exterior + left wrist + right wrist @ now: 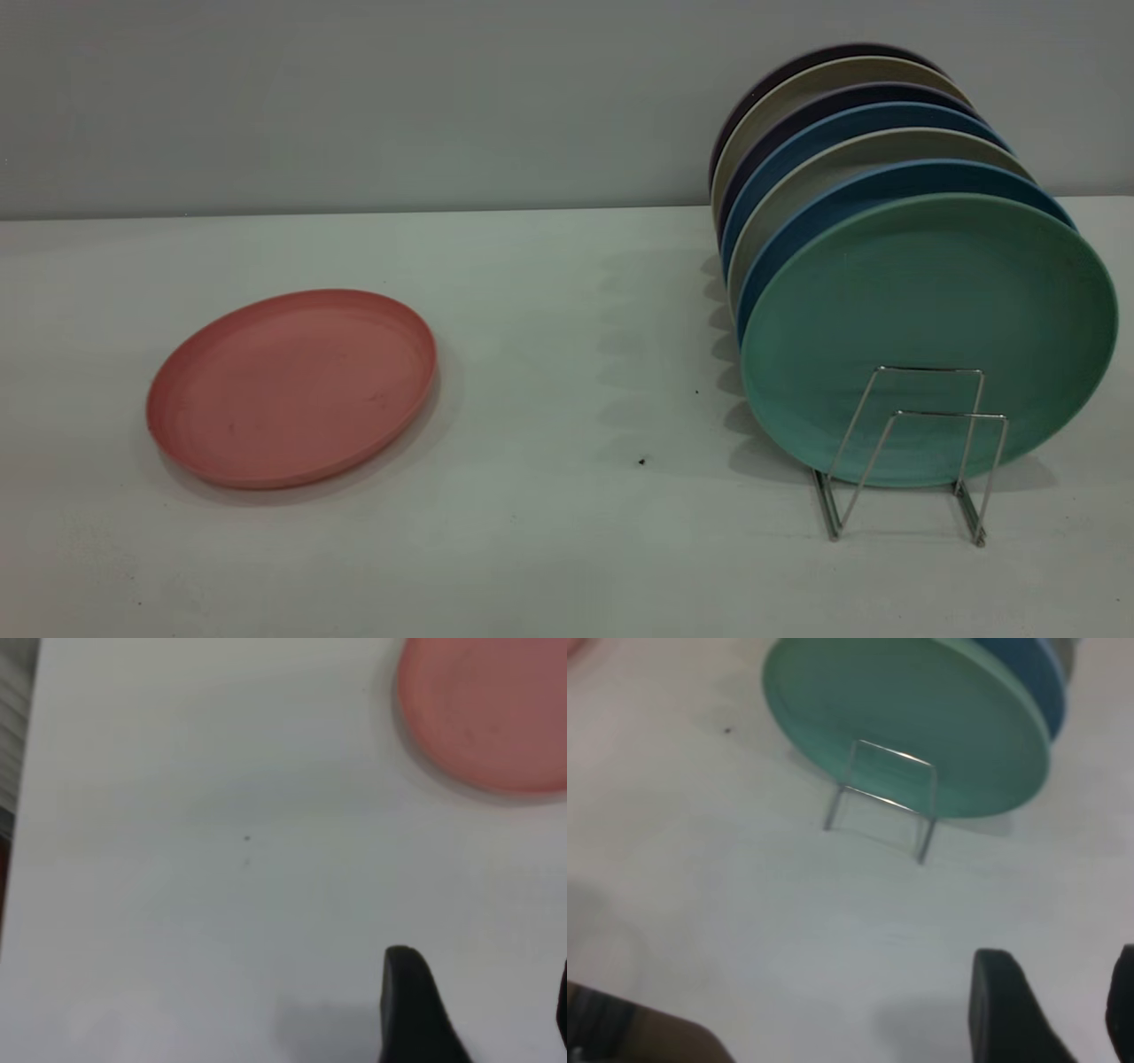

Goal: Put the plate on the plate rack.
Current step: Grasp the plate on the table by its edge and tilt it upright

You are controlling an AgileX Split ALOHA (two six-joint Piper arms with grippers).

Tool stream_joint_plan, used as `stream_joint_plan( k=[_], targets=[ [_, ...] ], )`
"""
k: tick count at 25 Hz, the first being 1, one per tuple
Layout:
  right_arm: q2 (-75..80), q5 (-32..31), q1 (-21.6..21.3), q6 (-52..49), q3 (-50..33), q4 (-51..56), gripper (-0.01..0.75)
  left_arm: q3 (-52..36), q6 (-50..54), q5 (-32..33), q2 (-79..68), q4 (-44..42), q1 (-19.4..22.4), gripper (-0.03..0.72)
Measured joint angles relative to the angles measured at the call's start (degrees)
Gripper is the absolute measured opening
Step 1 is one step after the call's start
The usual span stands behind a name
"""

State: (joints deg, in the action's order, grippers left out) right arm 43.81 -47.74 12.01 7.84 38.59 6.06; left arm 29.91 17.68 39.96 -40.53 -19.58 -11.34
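The round salmon-pink matte plate (291,387) lies flat on the white surface (567,532), well apart from the silver wire plate rack (912,447). My left tool (478,1010) hovers near it, released, right tool (1050,1010) too. I'd pinch the rim, then tilt it upright into the free front slot.

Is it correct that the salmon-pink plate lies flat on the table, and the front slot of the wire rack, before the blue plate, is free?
Not quite. The plate just behind the free front slot is the teal-green plate, not a blue one, as the exterior view shows. The rest holds: the salmon-pink plate lies flat on the table, and the wire rack has its front loops free.
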Motion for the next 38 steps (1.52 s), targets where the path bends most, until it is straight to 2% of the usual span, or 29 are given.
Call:
stream_joint_plan(
  k=[9, 19, 23, 38],
  targets=[
    [9.9, 3.7, 0.0, 6.8, 1.1, 8.3, 0.297, 6.5, 2.9, -10.1, -21.4, -0.4, 1.0, 0.427],
    [14.7, 5.6, 0.0, 13.7, 1.1, 15.7, 0.297, 12.7, 2.9, -15.4, -39.1, 0.7, 11.2, 0.427],
    [15.6, 6.0, 0.0, 15.3, 1.1, 17.1, 0.297, 14.6, 2.6, -17.7, -45.0, 0.7, 13.6, 0.427],
    [20.8, 7.6, 0.1, 16.2, 1.1, 18.8, 0.297, 27.4, 1.4, -24.2, -69.9, 5.6, 14.0, 0.427]
  ],
)
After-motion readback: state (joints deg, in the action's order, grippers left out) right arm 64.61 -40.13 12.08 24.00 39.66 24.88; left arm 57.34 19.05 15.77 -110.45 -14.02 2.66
